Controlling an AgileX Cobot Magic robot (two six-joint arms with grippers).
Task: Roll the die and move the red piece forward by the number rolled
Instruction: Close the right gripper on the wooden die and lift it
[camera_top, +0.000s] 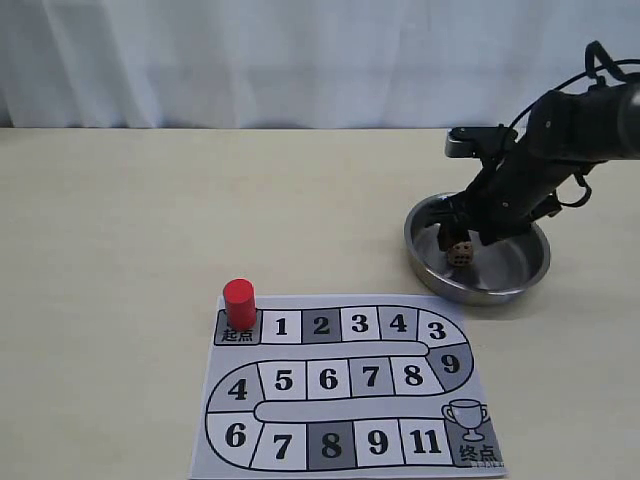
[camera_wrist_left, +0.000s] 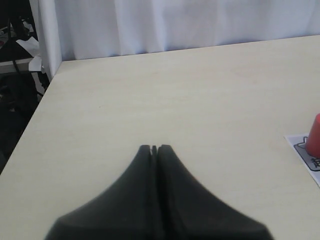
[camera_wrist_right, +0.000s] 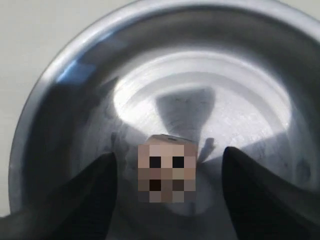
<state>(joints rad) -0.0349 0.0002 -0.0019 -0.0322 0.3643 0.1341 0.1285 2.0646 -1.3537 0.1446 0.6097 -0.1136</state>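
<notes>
the right hand (camera_wrist_right: 169, 159), spread either side of the die (camera_top: 460, 253) in the metal bowl (camera_top: 480, 297), could knock it askew when closing and miss the grip.

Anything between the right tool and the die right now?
Nothing visible. The right tool is inside the metal bowl, jaws open on either side of the die, with an open gap on each side.

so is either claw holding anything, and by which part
Nothing is held. The right claw is open around the die in the bowl, a gap on each side; the left claw is shut, empty.
</notes>
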